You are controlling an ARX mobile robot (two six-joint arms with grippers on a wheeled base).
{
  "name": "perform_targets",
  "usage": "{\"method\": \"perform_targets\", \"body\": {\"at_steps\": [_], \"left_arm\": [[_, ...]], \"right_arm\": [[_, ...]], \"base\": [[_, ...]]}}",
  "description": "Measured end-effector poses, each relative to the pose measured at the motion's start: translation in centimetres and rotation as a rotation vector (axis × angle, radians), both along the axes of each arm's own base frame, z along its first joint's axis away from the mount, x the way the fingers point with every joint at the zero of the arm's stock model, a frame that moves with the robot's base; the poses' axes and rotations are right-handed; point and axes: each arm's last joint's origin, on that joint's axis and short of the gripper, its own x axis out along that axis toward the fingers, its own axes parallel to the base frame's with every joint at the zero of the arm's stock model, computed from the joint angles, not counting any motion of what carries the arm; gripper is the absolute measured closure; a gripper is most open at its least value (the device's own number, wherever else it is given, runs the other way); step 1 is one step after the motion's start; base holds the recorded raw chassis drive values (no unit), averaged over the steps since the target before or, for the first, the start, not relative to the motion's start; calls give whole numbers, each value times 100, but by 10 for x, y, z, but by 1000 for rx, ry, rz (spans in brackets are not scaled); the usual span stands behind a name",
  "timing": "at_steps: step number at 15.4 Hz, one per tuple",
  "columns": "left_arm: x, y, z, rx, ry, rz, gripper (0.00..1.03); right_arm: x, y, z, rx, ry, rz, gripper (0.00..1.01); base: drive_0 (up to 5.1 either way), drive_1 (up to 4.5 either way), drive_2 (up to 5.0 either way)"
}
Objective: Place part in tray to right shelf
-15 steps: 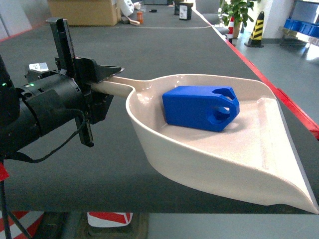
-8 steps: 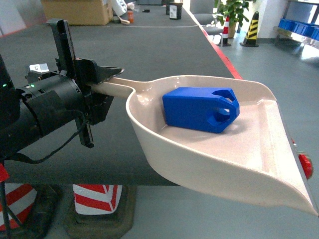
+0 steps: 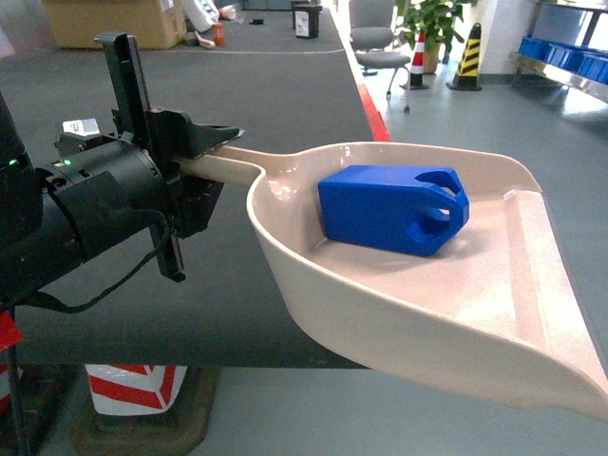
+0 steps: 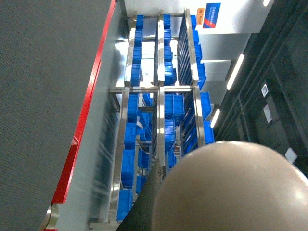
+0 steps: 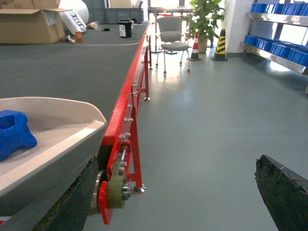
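Grey conveyor belting [image 3: 285,85] lies behind the left gripper [image 3: 195,152], clenched on the tray [image 3: 494,313] handle at 9 o'clock. Unsecured, the part [image 3: 391,209] sits mid-tray; tilting could slide it out. The right gripper [image 5: 178,192] hangs released, carrying nothing.

cream dustpan-shaped tray [image 3: 446,313], held level above the dark table edge, long handle pointing left, raised curved sides, wide flat lip toward lower right. bright-blue boxy part [image 3: 392,209] lies on its side inside the tray, near the back wall, notched tapered end facing right. steel shelf with blue crates [image 5: 279,45] stands well apart.
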Motion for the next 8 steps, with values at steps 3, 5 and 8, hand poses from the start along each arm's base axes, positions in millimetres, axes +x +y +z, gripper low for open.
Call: {"method": "perform_targets", "body": {"at_steps": [3, 5, 8], "left_arm": [[0, 1, 0, 0, -1, 5, 90], [0, 1, -1, 2, 7, 7, 90], [0, 1, 0, 1, 2, 6, 90]], "right_arm": [[0, 0, 0, 0, -1, 0, 3], [0, 0, 0, 0, 4, 0, 3], [0, 0, 0, 0, 3, 0, 3]], "base": [[423, 18, -438], [456, -29, -404], [456, -29, -404]]}}
